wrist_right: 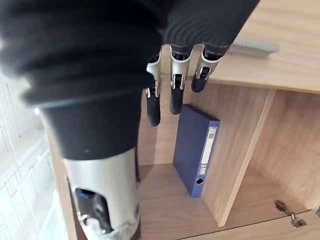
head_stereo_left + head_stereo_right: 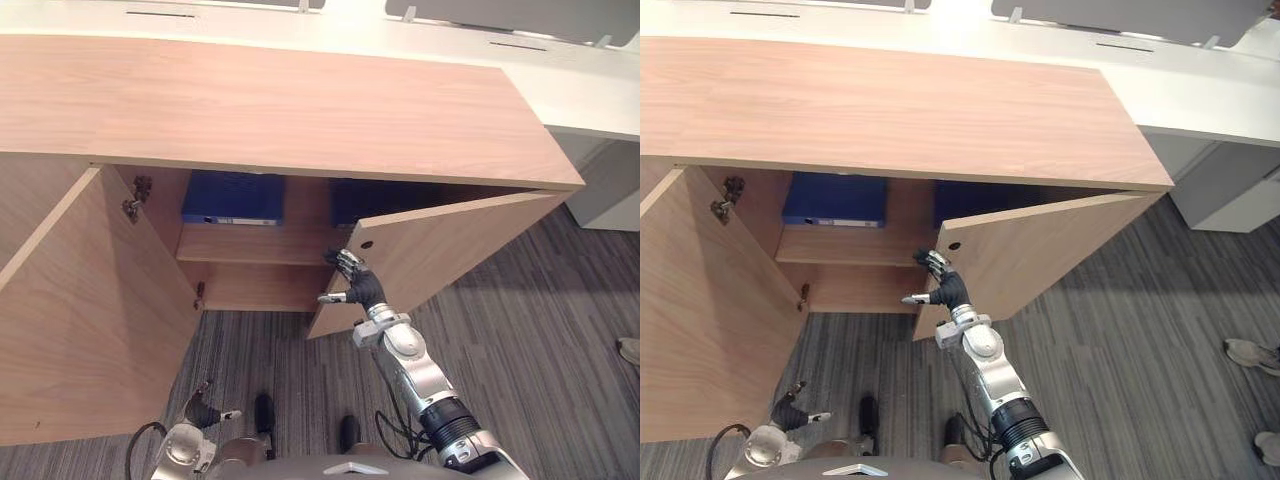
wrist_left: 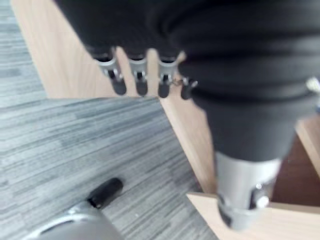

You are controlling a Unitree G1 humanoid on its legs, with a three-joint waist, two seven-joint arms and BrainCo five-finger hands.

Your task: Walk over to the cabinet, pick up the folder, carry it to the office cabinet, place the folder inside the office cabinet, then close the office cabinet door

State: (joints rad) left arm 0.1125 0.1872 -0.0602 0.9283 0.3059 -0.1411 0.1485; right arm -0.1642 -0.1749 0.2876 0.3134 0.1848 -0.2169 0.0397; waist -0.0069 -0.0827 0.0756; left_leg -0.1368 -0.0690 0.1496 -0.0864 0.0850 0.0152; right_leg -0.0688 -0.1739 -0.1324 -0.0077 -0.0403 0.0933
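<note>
On the upper shelf of the office cabinet [image 2: 300,110], in its left compartment, a blue folder [image 2: 232,197] lies flat with its labelled spine facing outward. A second dark blue object [image 2: 365,200] sits in shade in the right compartment, and what it is cannot be determined. Both doors stand open: the left door [image 2: 90,320] is swung wide and the right door [image 2: 440,250] is partly open. The right hand [image 2: 358,285] is raised at the free edge of the right door, fingers extended and loosely straight with the thumb out to the side, grasping nothing. Contact with the door cannot be confirmed. The left hand [image 2: 203,412] hangs low beside the left door, fingers relaxed and empty. Grey striped carpet [image 2: 540,330] covers the floor.
</note>
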